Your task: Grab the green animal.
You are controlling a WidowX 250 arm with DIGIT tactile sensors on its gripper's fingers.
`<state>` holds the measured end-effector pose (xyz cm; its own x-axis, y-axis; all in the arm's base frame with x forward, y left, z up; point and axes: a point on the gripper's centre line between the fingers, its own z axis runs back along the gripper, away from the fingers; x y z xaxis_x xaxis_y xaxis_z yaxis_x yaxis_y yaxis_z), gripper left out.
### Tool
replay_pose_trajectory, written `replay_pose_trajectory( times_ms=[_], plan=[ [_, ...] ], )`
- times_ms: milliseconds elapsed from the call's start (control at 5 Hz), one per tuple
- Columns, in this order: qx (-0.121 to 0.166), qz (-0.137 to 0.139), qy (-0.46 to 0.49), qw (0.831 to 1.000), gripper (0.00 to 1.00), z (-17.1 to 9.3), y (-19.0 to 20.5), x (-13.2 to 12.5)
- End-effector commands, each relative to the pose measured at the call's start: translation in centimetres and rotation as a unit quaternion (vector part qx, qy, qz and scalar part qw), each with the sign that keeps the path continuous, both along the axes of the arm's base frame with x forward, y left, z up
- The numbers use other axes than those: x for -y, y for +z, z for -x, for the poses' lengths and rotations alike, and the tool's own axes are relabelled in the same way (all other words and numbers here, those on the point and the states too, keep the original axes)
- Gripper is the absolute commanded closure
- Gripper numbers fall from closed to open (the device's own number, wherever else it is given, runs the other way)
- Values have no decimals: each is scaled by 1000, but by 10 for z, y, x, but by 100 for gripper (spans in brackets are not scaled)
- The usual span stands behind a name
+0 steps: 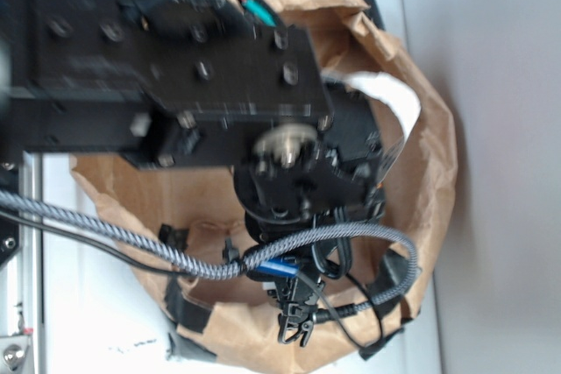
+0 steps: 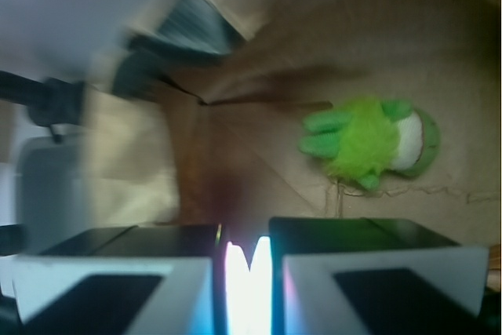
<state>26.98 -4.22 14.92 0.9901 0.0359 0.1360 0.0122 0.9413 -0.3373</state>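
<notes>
Exterior view, left to right: a braided cable (image 1: 105,229) enters at 9 o'clock and loops across the frame toward 4 o'clock, slack enough to let the wrist travel. The black robot arm (image 1: 202,67) fills the upper left and centre, reaching down into a brown paper bag (image 1: 429,172) whose rolled rim stands open to about 3 o'clock; the arm body hides the bag's floor, so the green animal cannot be seen from here.

Wrist view, left to right: the bag's folded inner wall (image 2: 133,154) rises at 9 o'clock, blurred. The gripper (image 2: 249,272) occupies the 6 o'clock edge; its two pads stand nearly together with only a thin bright slit between them, and nothing is held. The green animal (image 2: 369,140) lies on the bag's brown floor at about 2 o'clock, well apart from the fingers, its limbs pointing toward 9 o'clock and its white-marked head toward 3 o'clock. It rests flat and free of the walls, which appears to leave room for a descent from above. The jaws would probably need to widen and shift toward 2 o'clock before closing.
</notes>
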Motion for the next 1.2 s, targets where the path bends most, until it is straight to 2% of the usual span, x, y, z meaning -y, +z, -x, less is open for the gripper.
replay_pose_trajectory(
  times_ms=[0,200,400,600,800,1000],
  plan=[
    [33,2,20,999,0,-12,28,-30],
    [32,-26,26,999,0,-32,3,-35],
    [20,-58,37,997,0,-55,-27,-44],
    [-3,-77,37,996,0,-71,-58,-48],
    [-22,-85,28,996,0,-83,-89,-37],
    [-40,-91,-24,995,0,-77,-104,-29]
  ],
)
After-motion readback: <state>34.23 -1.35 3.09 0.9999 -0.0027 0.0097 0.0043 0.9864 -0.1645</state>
